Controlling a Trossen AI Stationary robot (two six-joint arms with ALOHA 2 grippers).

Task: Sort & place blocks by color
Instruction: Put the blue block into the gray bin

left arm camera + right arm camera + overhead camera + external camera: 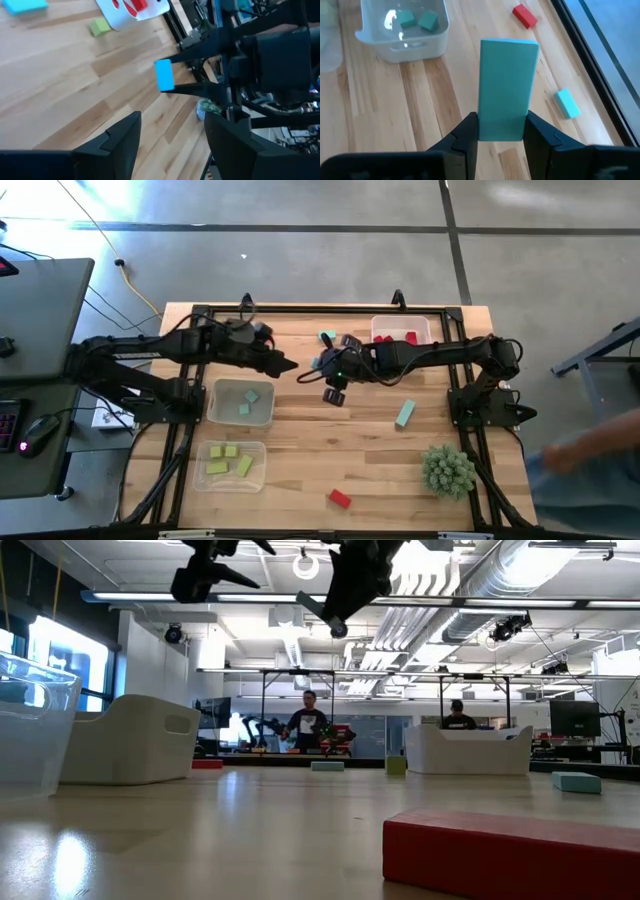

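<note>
Standing lengthwise out of the right gripper [501, 132], a teal bar [507, 87] is pinched at its lower end between the two dark fingers, with its long axis running straight forward from them. In the high view this gripper [322, 366] is seen above the middle of the table [330, 440], and the tray holding teal blocks [242, 402] lies off to its left and a little nearer the front edge; in the right wrist view that tray [402, 30] is seen ahead of the bar and to one side, with two teal pieces in it. The left gripper closing in to take the bar from the right one is judged to be what the coming move turns on. The left gripper [290, 365] hangs just beside the right one, its fingers [125, 140] spread with nothing between them, and the bar [164, 75] is seen from it held up in the other arm.
</note>
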